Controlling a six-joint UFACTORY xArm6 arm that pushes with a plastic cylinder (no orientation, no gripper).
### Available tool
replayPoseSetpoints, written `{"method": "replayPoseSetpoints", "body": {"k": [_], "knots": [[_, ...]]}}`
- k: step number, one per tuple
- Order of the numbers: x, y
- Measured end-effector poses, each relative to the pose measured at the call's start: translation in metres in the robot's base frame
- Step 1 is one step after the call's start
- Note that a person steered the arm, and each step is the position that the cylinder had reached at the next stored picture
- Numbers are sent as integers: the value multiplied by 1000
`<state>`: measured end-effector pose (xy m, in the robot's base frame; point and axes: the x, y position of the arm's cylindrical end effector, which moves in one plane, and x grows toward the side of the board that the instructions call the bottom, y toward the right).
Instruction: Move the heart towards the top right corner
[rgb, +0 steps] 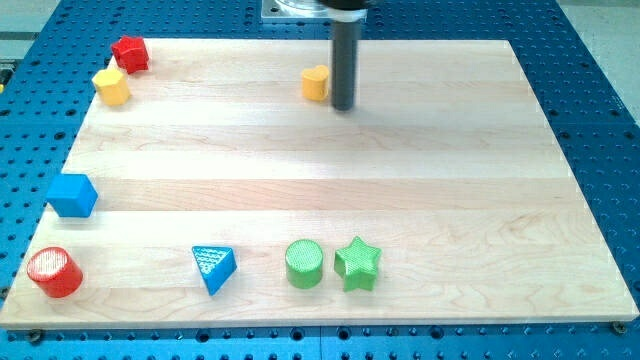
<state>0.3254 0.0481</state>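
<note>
My tip (343, 105) rests just right of the yellow heart (316, 83) near the bench's (420, 170) top middle; no pincer shows, so next I'd likely circle left to push rightward.

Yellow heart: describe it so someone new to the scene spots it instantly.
Start at the wooden board's top edge, near the middle. My tip comes down there, and the yellow heart sits just to its left in the view, touching or nearly so. The other yellow block is far off at the top left, beside the red block.
</note>
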Motion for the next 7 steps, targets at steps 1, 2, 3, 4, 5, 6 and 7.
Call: {"method": "replayPoseSetpoints", "body": {"k": [1,2,3,4,5,6,7], "knots": [[0,-83],[-8,-143],[-19,-100],[-27,-11],[-30,-71],[-52,-69],[-64,18]]}}
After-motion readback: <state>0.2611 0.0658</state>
